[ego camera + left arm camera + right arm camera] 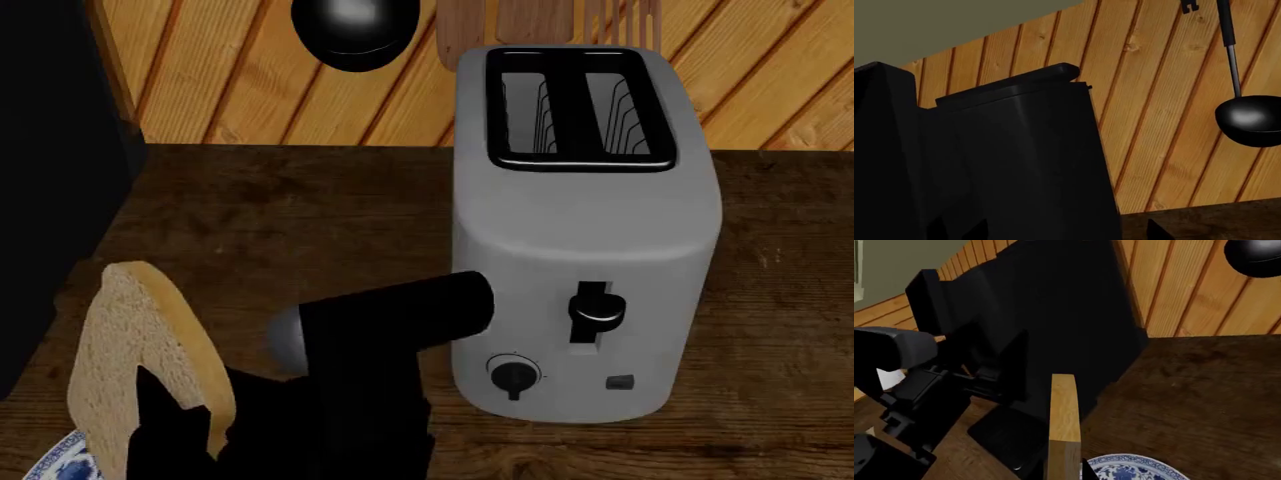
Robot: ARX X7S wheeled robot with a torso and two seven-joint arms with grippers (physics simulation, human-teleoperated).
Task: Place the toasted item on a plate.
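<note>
With the right gripper's (158, 405) jaws clamped on the slice of bread (140, 370), held upright above the desk (267, 230), I'd tip it flat and centre it over the plate (1137, 467) before letting go; left jaws open and empty

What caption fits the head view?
End effector holds bread upright over plate, beside empty toaster.

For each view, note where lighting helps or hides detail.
Head view: even light, soft sheen on the toaster, ladle highlight. Left wrist view: black appliance nearly featureless. Right wrist view: bread slice edge well lit, dark shapes merge around it.
</note>
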